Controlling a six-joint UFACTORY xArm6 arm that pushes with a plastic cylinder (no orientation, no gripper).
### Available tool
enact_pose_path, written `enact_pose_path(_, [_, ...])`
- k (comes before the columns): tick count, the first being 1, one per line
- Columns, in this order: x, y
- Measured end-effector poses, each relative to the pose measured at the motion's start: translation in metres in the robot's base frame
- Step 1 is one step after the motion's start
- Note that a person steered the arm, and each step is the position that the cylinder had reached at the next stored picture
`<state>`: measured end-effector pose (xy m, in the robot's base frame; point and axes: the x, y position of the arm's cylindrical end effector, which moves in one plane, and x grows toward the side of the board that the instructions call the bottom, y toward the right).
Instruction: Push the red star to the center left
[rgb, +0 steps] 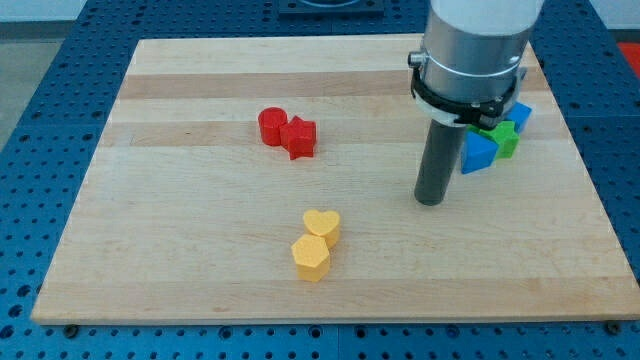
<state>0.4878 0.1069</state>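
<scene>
The red star (299, 137) lies on the wooden board (180, 240), a little left of the middle and toward the view's top. A red round block (271, 126) touches its left side. My tip (429, 201) rests on the board well to the right of the red star and slightly lower in the view, apart from it. The arm's grey body (472, 50) rises above the rod at the view's top right.
A yellow heart (322, 225) and a yellow hexagon (311, 258) touch each other below the red pair. A blue triangle (477, 152), a green star (503, 137) and another blue block (520, 115) cluster just right of the rod. The board's right edge is near them.
</scene>
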Motion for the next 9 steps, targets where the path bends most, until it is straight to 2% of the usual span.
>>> enact_pose_path(2, [-0.045,-0.032])
enact_pose_path(5, [-0.09,-0.139])
enact_pose_path(9, [-0.091,-0.26])
